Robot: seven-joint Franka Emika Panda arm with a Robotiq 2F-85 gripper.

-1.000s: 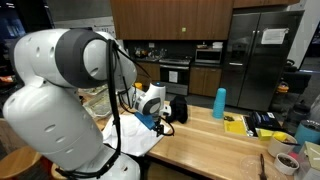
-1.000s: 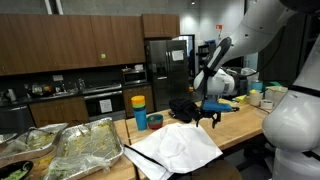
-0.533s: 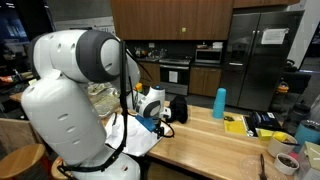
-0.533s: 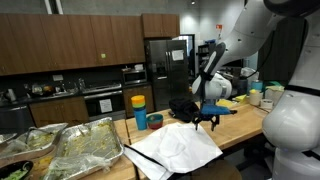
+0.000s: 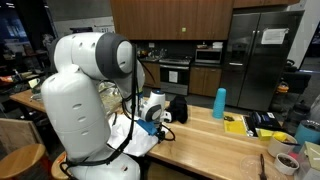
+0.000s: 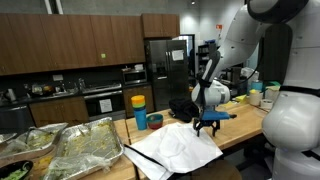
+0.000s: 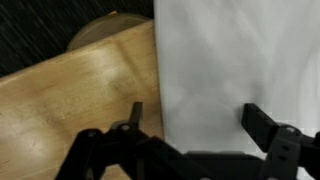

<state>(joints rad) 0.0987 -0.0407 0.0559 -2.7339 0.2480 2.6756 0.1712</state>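
One white cloth (image 7: 240, 60) just beneath wide-spread tool (image 7: 197, 125), on wooden counter (image 7: 80, 95).

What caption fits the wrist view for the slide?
Open pincer above the edge of a white cloth on a wooden table.

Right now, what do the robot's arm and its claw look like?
The arm is made of fat, rounded, glossy white shells with darker joints. A thin black cable runs along it. The gripper is black, with two angular fingers, and a blue part sits near the wrist.
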